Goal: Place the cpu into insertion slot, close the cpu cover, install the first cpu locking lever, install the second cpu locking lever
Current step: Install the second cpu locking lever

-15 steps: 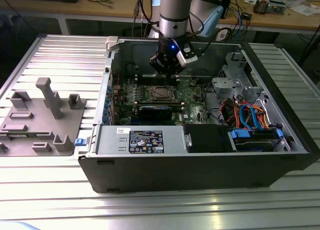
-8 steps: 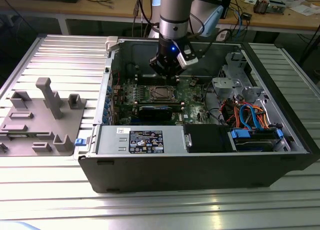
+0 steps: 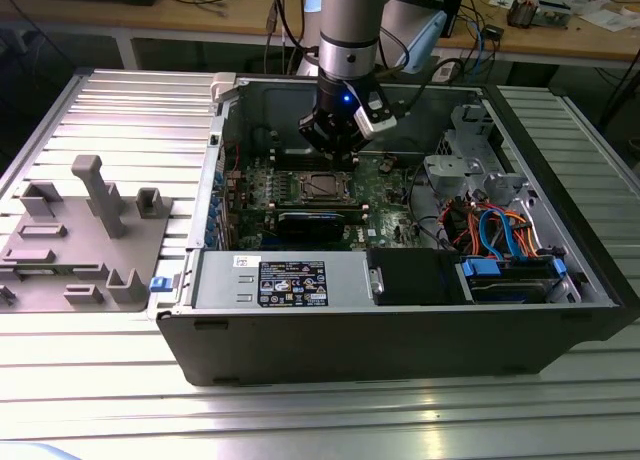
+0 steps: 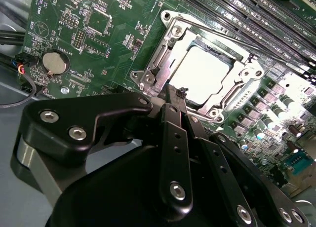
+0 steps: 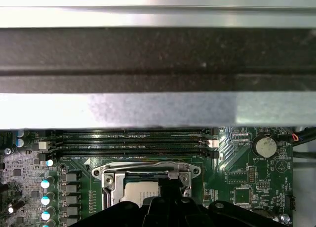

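The black gripper (image 4: 177, 96) hung just over the socket, jaws pressed together, empty. The silver-grey square cpu (image 4: 202, 71) lay seated under the thin silvery metal cpu cover (image 4: 170, 49).

A big open computer case (image 3: 400, 330) sits on a metal desk (image 3: 100, 380). Grey plastic holders (image 3: 85, 240) lie beside it. Orange and blue wires (image 3: 500, 230) curl inside
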You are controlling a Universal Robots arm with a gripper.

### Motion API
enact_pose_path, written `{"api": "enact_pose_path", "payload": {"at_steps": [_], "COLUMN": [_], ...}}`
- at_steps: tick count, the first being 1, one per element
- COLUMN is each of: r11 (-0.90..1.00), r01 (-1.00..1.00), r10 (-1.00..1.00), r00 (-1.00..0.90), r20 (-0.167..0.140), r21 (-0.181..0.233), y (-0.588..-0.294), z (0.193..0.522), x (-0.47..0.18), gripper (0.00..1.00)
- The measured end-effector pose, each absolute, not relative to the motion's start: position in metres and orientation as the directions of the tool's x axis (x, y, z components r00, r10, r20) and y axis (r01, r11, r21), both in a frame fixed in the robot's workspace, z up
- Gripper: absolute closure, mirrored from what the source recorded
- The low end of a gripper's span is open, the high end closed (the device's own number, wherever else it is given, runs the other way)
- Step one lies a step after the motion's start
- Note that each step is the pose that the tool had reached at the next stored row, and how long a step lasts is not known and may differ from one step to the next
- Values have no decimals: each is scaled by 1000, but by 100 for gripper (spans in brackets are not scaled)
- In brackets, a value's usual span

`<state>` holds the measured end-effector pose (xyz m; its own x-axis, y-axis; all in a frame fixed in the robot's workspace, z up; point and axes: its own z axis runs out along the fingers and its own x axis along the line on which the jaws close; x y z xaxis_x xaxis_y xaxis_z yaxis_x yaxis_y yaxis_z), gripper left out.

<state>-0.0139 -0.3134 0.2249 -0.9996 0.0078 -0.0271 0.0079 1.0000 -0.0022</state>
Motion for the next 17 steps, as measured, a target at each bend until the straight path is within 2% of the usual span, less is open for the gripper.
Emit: {"api": "enact_pose_path", "payload": {"at_steps": [10,17], "r11": [1000,1000], "r01": [8,8], "r10": [8,8], "r00": [-1000,-1000], "r20": [-26,-26], "r21": [-3,-3], "y": [-313,-313], "z": [227,243], "x": [-14,-14], "gripper": [89,89]}}
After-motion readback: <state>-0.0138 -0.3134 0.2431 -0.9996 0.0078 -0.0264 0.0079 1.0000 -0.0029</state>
